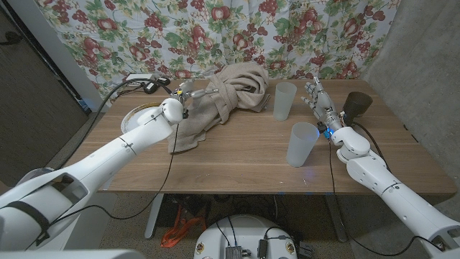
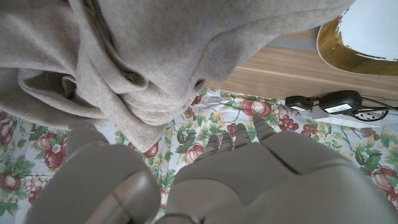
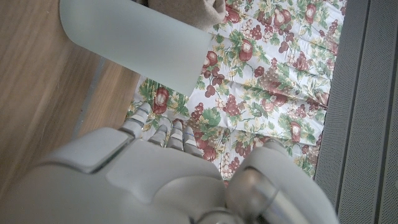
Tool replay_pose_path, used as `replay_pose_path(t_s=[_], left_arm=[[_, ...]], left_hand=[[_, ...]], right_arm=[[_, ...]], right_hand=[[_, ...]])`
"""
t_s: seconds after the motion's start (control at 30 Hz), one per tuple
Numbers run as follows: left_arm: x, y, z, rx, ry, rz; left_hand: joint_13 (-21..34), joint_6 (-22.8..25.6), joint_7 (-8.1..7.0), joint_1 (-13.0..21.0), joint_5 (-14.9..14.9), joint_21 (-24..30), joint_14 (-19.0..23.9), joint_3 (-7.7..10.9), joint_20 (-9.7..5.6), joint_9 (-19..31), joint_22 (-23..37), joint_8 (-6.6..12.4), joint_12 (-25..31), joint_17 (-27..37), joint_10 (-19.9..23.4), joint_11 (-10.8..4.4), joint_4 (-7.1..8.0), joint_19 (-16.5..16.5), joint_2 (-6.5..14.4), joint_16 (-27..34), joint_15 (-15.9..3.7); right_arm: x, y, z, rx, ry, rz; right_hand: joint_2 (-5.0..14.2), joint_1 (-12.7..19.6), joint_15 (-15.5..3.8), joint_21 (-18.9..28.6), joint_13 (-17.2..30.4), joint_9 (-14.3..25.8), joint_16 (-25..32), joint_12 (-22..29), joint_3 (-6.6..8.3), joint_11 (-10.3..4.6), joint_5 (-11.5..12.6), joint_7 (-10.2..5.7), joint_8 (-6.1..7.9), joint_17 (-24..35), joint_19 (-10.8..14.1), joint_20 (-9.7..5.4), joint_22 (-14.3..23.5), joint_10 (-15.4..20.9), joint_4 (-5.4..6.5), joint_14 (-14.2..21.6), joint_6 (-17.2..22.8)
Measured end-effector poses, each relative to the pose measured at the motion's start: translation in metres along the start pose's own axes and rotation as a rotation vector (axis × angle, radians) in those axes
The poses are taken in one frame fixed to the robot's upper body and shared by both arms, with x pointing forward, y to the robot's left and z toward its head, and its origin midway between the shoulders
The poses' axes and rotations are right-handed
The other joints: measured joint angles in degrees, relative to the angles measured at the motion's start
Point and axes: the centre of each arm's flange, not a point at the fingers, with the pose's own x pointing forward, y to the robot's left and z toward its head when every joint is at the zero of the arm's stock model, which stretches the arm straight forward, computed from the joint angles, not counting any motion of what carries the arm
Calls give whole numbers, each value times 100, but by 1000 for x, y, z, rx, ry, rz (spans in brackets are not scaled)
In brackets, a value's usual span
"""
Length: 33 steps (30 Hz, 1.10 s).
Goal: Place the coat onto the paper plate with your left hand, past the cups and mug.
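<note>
Nearest the robot on the wooden table [image 1: 244, 155] stands a frosted cup [image 1: 302, 144], toward the right side. Just beside it the right hand [image 1: 322, 106] is held edgewise above the table with its fingers straight, close together and holding nothing. Farther back a second frosted cup [image 1: 284, 100] stands upright, and a dark mug [image 1: 357, 105] sits near the right edge, beyond the right hand. On the left, the left hand [image 1: 192, 93] reaches over the beige coat [image 1: 219, 101]; the left wrist view shows folds of cloth hanging right at its fingers [image 2: 214, 144], but they are open and do not grip the cloth. The coat lies bunched at the back middle of the table, one end trailing toward the near side. The paper plate [image 1: 134, 117] lies at the left edge, partly under the left arm, apart from the coat. A floral curtain [image 1: 215, 32] hangs behind.
</note>
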Motion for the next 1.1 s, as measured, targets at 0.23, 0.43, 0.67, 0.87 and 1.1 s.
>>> replay_pose_path(t_s=[0.23, 0.43, 0.67, 0.87, 1.1], left_arm=[[6, -7, 0, 15, 10, -6], [11, -12, 3, 30, 2, -19], [16, -18, 11, 52, -11, -29], [20, -21, 15, 60, -13, -31], [24, -23, 19, 64, -21, -31]], left_hand=[[0, 72, 9, 29, 0, 0, -4, -17, 22, 0, 0, 22, 31, 0, 0, 0, -14, 22, 29, 0, -4], [27, 34, 38, 76, 46, 29, -9, -39, -74, 1, 1, 22, 31, -16, 0, 1, 8, 73, 11, 0, -50], [27, -35, 31, 96, 46, 29, -9, -38, -73, 1, 1, 22, 31, -17, 0, 1, 8, 73, 36, 0, -50], [26, -66, 0, 102, 46, 29, -9, -38, -73, 1, 1, 21, 31, -17, -9, -52, 8, 73, 42, 0, -50], [26, -74, -53, 127, 46, 29, -9, -38, -94, 1, 1, 21, 31, -17, 0, -60, 8, 94, 67, 0, -50]], right_arm=[[-1, 1, 1, -1, -2, 2], [-1, 2, 1, -2, -2, 3], [1, 5, -1, 1, 0, 12], [3, 6, -1, 5, 1, 24], [6, 5, -2, 10, 8, 35]], right_hand=[[-33, -30, 0, 0, 0, 0, 0, 0, -27, -31, 0, -18, 0, -10, 20, 21, 0, 31, -27, 0, 101], [-98, -5, 0, 0, 0, 0, 0, 0, -49, -62, -45, -48, 0, -27, 20, 21, 0, 61, -49, 0, 131], [-121, -28, 0, 0, 0, 0, 0, 0, -49, -62, -45, -48, 0, -27, 20, 21, 0, 61, -48, 0, 131], [-143, -50, 0, -23, 1, 1, 0, 0, -98, -61, -45, -48, 0, -27, 20, 21, 0, 61, -48, 0, 131], [-166, -74, 0, -23, 19, 1, 0, 1, -115, -91, -45, -48, 0, -27, -11, 55, 0, 197, -30, 0, 215]])
